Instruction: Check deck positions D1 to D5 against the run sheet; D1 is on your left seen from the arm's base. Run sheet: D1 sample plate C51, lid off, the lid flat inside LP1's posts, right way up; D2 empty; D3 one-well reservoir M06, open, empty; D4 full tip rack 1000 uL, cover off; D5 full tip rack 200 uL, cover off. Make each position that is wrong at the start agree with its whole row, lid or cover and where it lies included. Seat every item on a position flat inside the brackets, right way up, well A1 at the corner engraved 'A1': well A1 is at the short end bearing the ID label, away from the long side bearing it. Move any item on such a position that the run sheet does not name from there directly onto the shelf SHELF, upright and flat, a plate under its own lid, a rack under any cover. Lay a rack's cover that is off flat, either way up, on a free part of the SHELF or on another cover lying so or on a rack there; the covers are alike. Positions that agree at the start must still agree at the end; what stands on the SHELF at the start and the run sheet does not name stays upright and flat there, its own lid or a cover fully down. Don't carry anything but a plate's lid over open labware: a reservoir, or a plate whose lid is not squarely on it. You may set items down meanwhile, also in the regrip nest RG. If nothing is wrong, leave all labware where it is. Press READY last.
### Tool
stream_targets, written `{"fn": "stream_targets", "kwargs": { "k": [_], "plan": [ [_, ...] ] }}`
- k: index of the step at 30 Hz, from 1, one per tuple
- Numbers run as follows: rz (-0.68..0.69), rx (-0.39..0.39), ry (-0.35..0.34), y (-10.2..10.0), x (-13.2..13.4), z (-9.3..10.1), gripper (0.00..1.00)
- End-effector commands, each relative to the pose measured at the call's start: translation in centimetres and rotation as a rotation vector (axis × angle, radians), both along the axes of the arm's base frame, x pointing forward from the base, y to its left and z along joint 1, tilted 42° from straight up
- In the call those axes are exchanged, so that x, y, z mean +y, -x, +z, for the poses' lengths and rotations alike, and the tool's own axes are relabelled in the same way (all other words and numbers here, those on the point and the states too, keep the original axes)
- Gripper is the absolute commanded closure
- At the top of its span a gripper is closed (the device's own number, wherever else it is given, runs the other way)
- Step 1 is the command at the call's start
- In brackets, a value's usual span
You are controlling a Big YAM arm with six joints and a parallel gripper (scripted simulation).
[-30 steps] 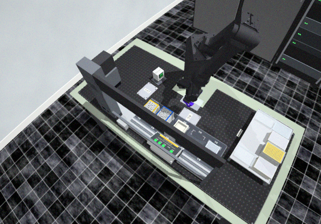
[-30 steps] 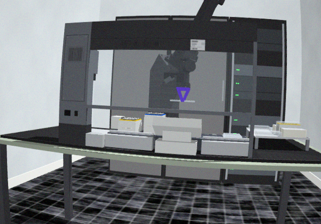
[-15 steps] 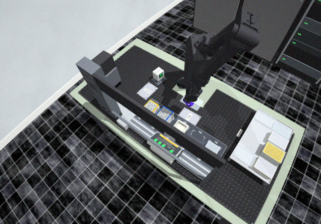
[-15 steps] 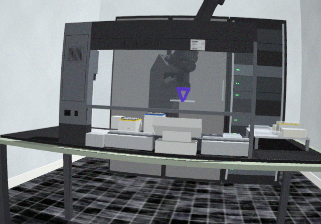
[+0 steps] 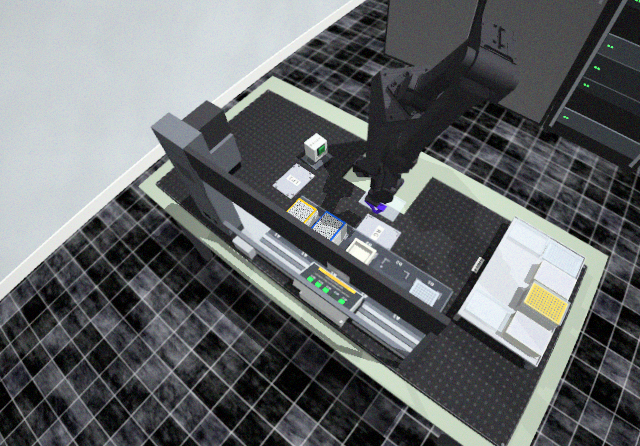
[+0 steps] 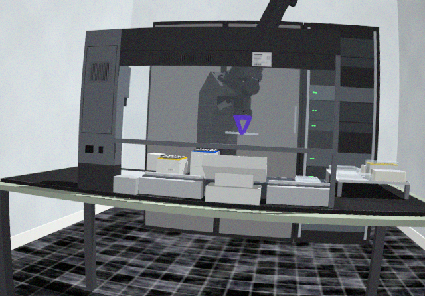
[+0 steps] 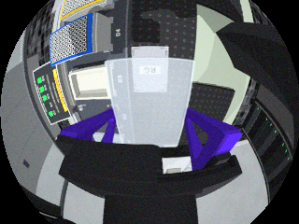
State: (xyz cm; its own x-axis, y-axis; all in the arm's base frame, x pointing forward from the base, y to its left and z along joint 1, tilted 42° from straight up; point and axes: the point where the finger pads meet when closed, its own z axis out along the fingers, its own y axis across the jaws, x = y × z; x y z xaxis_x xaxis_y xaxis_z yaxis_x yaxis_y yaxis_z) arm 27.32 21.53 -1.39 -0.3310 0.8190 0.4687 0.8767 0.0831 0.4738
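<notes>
My gripper (image 5: pixel 379 204) is shut on a clear plate lid (image 5: pixel 388 207) and holds it level, high above the deck, over the near edge of the regrip nest RG (image 5: pixel 381 235). In the wrist view the lid (image 7: pixel 149 96) lies flat between the purple fingers, with the RG label showing through it. From the front the lid (image 6: pixel 241 133) hangs well above the labware. The sample plate (image 5: pixel 424 292) sits without a lid on D1. D2 (image 5: pixel 395 268) is bare. The open reservoir (image 5: pixel 361 250) is on D3, the blue-rimmed tip rack (image 5: pixel 328 225) on D4, and the yellow-rimmed tip rack (image 5: pixel 301 209) on D5. The lid park LP1 (image 5: pixel 290 183) lies behind the racks.
The READY button box (image 5: pixel 315 146) stands behind LP1. The SHELF (image 5: pixel 522 286) at the right holds a yellow tip rack (image 5: pixel 545 302) and several white covers and plates. A dark gantry beam (image 5: pixel 310 239) runs along the front of the deck positions.
</notes>
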Motion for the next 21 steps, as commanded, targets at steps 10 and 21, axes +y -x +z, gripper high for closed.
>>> {"fn": "stream_targets", "kwargs": {
  "k": [10,21],
  "plan": [
    [0.002,-0.004,-0.003,-0.3,0.7,-0.3,1.00],
    [0.002,-0.004,-0.003,-0.8,1.6,-1.5,1.00]
  ]
}}
